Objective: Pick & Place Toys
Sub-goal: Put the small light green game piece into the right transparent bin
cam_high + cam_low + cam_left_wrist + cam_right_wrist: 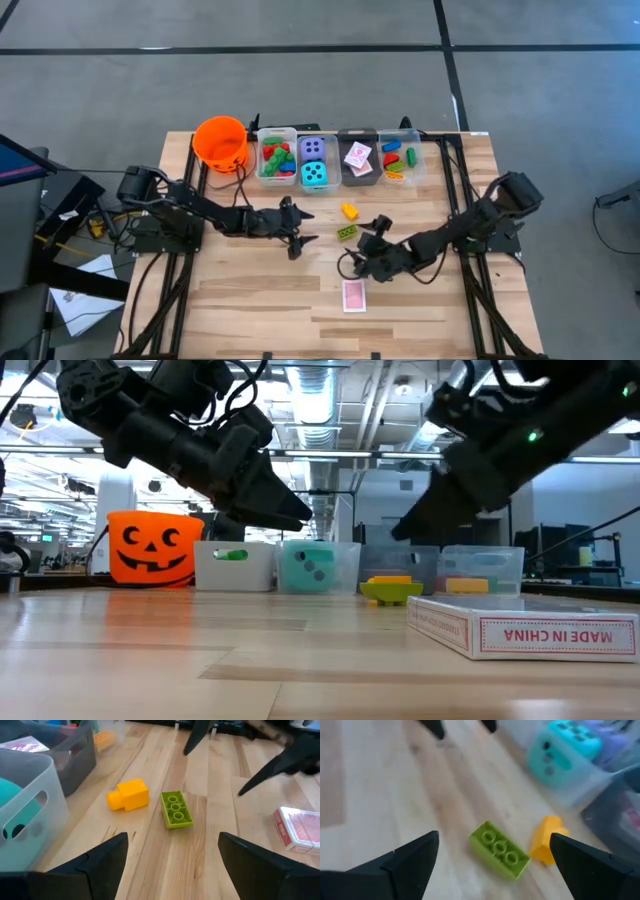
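Now both grippers hang open, holding nothing: the left gripper [298, 240] just beside the green brick [347, 231], the right gripper [372, 243] near its other side. That brick lies flat on the table [250, 300], the yellow brick [350, 210] just beside it, a pink-backed card pack [353, 295] lying nearer the table's front edge.
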You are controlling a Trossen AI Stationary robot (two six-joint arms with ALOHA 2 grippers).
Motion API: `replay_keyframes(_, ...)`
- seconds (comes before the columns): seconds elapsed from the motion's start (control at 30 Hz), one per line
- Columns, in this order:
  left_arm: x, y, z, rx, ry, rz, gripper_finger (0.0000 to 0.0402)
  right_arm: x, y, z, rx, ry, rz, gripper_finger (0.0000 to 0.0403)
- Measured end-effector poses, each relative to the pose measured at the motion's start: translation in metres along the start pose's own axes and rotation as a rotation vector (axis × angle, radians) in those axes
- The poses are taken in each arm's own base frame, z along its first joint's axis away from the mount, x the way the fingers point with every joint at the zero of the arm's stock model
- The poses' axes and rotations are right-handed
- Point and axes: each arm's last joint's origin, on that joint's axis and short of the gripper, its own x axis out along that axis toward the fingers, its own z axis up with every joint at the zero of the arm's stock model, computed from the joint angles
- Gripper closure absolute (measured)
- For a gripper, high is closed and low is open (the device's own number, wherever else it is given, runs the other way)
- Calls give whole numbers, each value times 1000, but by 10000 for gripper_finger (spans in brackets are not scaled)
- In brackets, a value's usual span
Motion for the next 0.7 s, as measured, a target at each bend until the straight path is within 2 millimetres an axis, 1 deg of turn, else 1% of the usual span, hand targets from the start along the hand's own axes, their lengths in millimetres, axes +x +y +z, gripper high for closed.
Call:
replay_keyframes(0.1,0,0,0,1,3,0,100,-6,-12,5,-26,100,108,29)
replay_keyframes(0.2,0,0,0,1,3,0,100,-6,-18,12,-43,169,263,29)
replay_keyframes(0.27,0,0,0,0,2,0,100,-3,-20,16,-60,187,364,29)
replay_keyframes(0.33,0,0,0,-1,-3,-1,100,2,-24,17,-92,210,420,29)
replay_keyframes(0.47,0,0,0,-1,-4,-4,101,19,-37,16,-163,231,400,29)
replay_keyframes(0.63,0,0,0,-1,-2,-6,100,35,-55,21,-184,218,355,29)
replay_keyframes(0.7,0,0,0,-1,-3,-6,101,39,-61,22,-181,225,373,29)
